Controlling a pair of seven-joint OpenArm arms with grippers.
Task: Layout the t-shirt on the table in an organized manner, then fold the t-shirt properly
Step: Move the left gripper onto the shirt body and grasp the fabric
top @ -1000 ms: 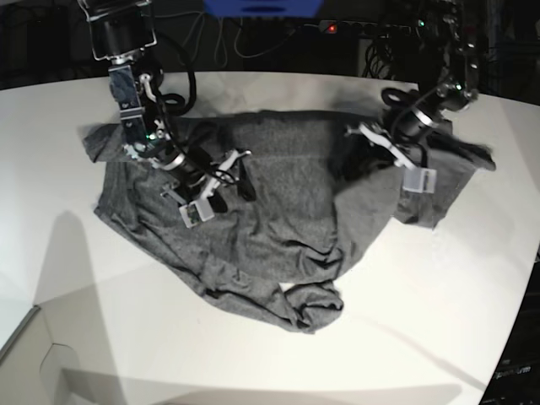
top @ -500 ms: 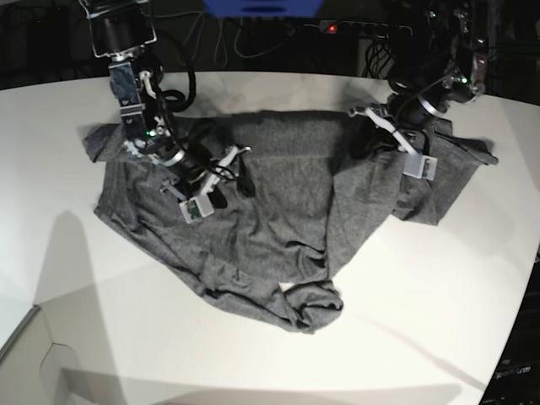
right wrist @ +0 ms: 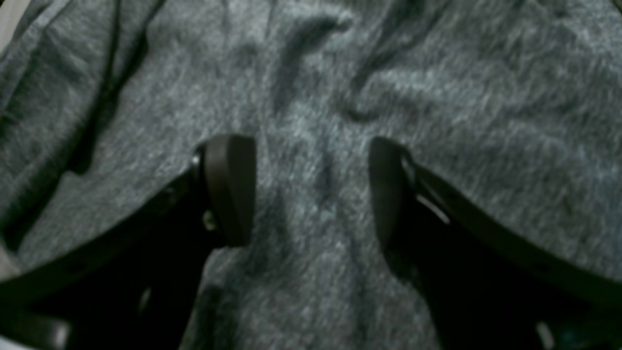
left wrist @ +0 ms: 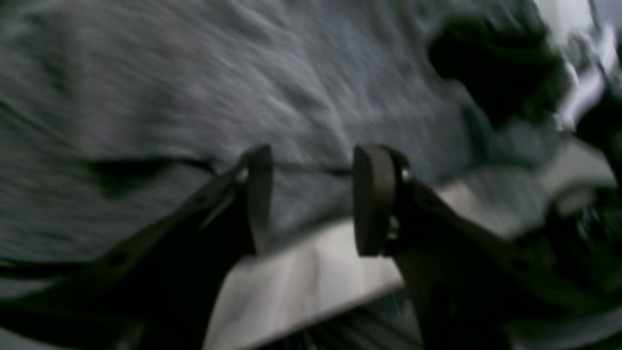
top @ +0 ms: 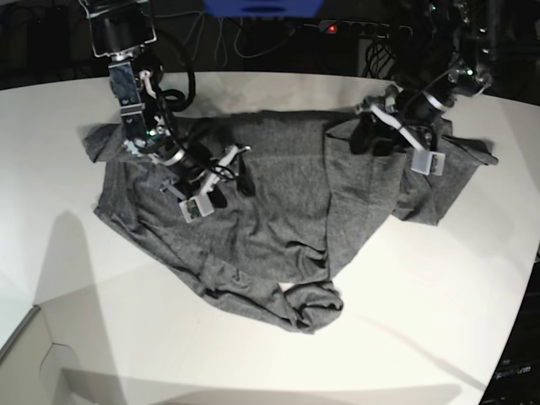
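on the table (top: 439, 287): one t-shirt (top: 270, 219) | left fingers (left wrist: 374, 199) apart | right fingers (right wrist: 228, 189) apart, nothing clamped

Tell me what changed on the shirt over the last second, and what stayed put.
The left gripper drew back toward the table's far edge; its jaws, which had pinched the t-shirt, parted and let the cloth go. The fold it had held settled a little flatter. The right gripper stayed open over the shirt, and the lower hem kept its shape.

Base overhead; wrists close, seemingly sharing t-shirt (top: 278, 211).
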